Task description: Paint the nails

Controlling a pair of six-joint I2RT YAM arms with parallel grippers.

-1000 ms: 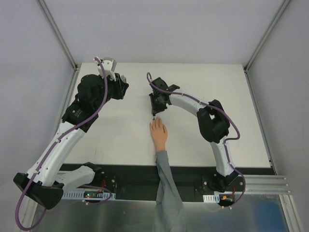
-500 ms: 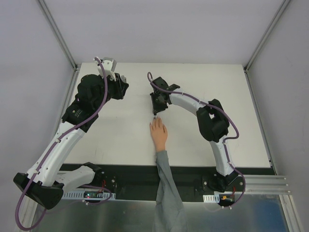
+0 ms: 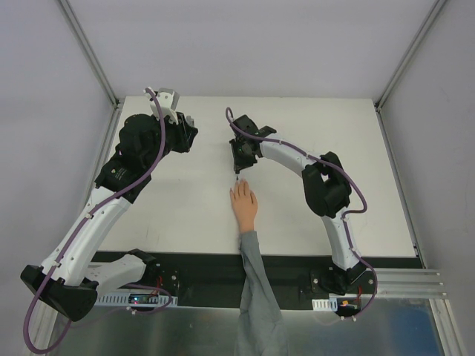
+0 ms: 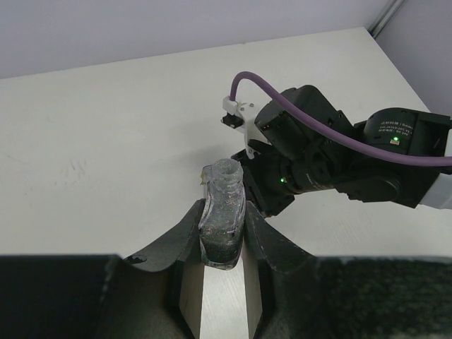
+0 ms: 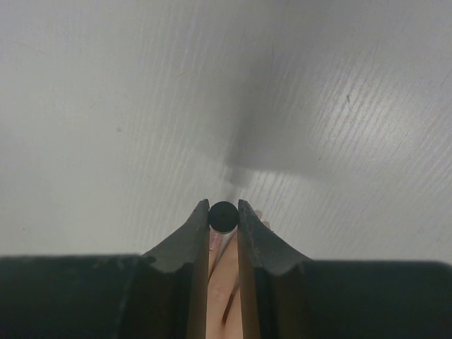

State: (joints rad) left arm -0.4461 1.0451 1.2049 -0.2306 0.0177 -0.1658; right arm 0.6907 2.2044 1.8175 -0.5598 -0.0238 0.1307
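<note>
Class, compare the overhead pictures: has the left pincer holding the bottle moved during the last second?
No. The left pincer, shut on the bottle, sits just as close to the far edge of the table.

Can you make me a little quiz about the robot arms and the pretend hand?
1. True or false: the left fingers hold a bottle that has its lid screwed on.
2. What do the right fingers pinch? A: a round black cap. B: a sponge. C: nothing.
3. What colour is the sleeve on the pretend hand?

Key: 1 false, the bottle's neck is open. 2 A. 3 grey.
</note>
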